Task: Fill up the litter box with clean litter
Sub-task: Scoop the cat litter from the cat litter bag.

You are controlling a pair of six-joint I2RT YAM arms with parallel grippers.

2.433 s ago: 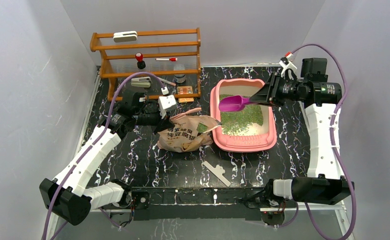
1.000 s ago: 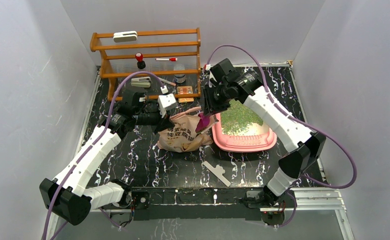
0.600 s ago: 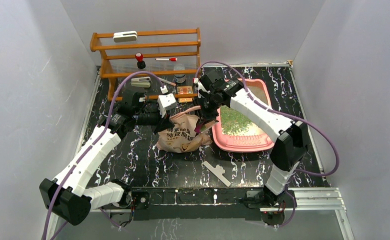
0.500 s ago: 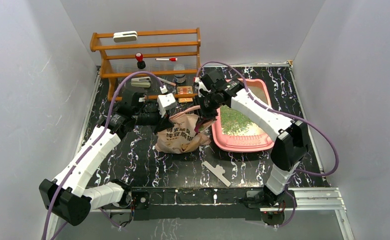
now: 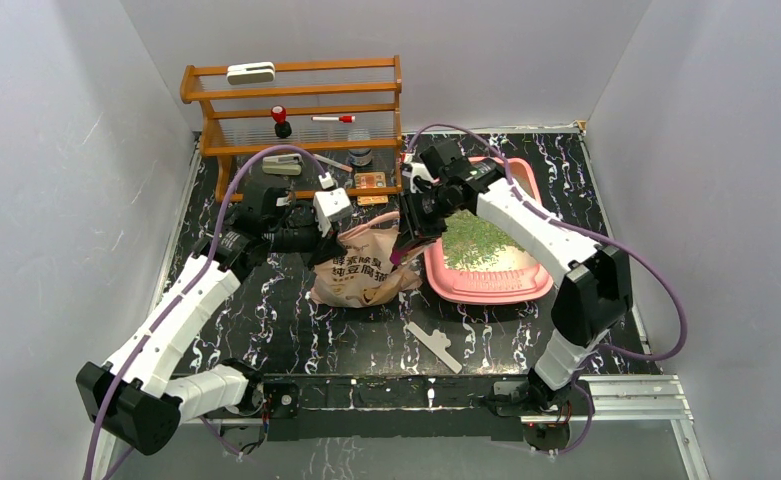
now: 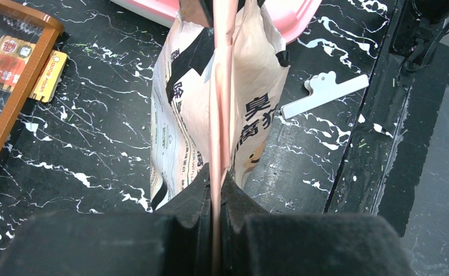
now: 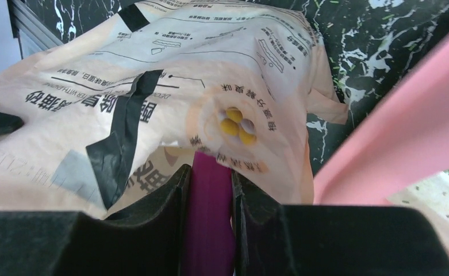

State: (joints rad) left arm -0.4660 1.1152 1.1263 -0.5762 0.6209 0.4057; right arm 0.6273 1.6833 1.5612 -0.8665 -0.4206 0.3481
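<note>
Left of litter box (image 5: 486,293), R tool (image 7: 209,172) clamps scoop (image 7: 207,230) in bag (image 5: 361,270); L tool (image 6: 216,184) pinches bag.

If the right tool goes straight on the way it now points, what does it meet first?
Most likely the beige bag. The purple scoop held in the right tool already disappears under the bag's paper just ahead.

Upper centre: rack (image 5: 291,110). Below it, mid-frame: bag (image 5: 361,268). Just right of bag: box (image 5: 486,291), litter (image 5: 469,246) inside. Scoop (image 7: 210,236) in bag mouth. Lower centre, before bag: clip (image 5: 434,345).
</note>
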